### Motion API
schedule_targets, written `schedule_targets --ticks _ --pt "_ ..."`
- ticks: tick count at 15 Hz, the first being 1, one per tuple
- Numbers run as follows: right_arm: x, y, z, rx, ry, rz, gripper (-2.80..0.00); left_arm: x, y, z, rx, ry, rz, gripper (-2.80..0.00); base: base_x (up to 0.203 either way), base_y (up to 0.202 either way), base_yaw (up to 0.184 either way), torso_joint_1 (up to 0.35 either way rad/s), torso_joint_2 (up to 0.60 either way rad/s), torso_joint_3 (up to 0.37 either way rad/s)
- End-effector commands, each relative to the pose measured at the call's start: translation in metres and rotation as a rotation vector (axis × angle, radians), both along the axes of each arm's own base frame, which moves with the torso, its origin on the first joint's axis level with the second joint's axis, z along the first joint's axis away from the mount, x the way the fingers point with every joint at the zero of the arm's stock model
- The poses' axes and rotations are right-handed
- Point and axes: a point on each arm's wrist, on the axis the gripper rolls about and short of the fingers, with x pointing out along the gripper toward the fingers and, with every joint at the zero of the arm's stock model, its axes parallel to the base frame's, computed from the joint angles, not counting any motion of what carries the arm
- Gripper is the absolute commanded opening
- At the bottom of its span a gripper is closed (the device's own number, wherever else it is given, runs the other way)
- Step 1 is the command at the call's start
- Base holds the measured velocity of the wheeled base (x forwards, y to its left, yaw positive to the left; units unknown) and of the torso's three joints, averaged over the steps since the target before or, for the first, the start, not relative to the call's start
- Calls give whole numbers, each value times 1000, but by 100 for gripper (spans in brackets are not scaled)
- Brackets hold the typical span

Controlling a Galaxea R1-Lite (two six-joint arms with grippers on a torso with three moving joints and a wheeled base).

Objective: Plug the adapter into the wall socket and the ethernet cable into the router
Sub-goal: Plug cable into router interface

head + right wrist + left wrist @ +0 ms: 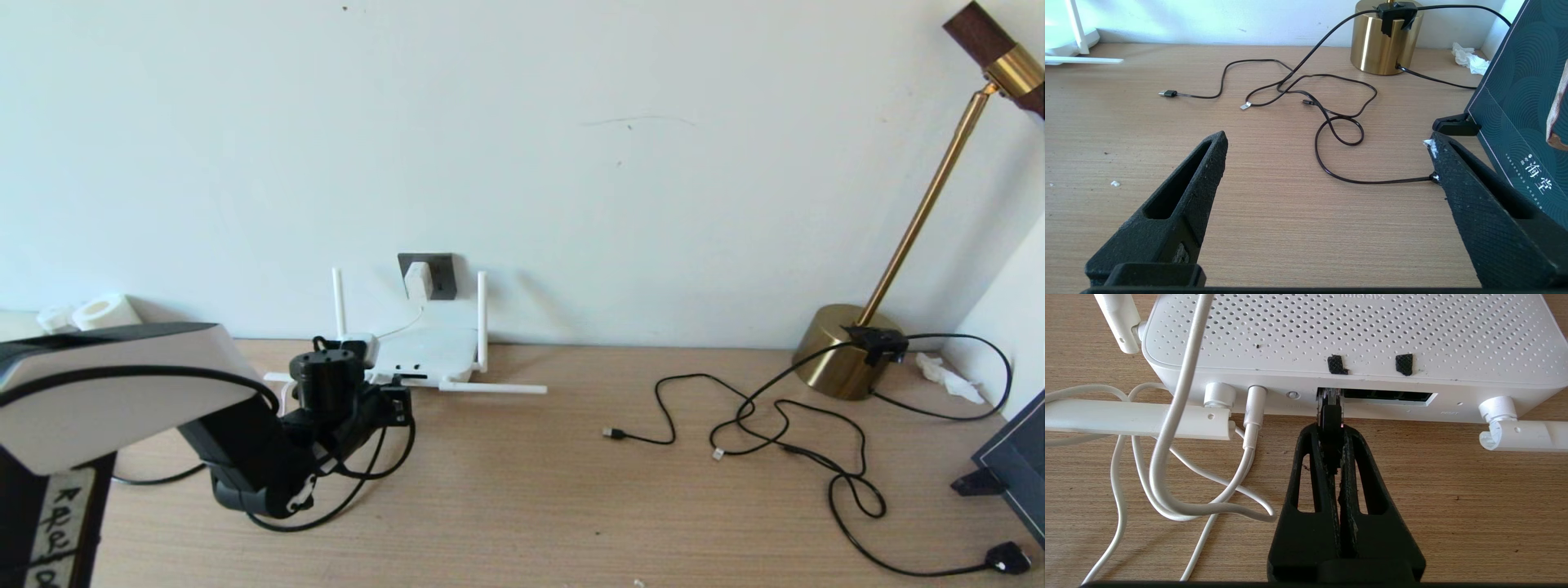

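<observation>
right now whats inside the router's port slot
The ethernet cable's clear connector sits in the router's leftmost port, held by the shut left gripper. Whether it is fully seated cannot be seen.

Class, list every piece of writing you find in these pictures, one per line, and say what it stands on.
"海堂": pale characters on the dark teal box beside the right tool.
Embossed brand on the router top: cut off at the picture's edge, not readable.
Small labels by the router's ports: too faint to read.
Handwritten marks on a white strip on the robot's body: too blurred to read.
</observation>
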Motion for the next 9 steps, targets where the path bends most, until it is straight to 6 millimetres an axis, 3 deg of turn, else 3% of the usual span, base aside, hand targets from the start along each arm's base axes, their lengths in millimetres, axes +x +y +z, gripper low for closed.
schedule_targets --ticks 1,9 --pt "0 0 0 0 1 0 0 1 0 -1 0 -1 1 -280 0 0 0 0 0 0" --pt "0 0 0 0 1 0 0 1 0 -4 10 44 1 -280 0 0 0 0 0 0"
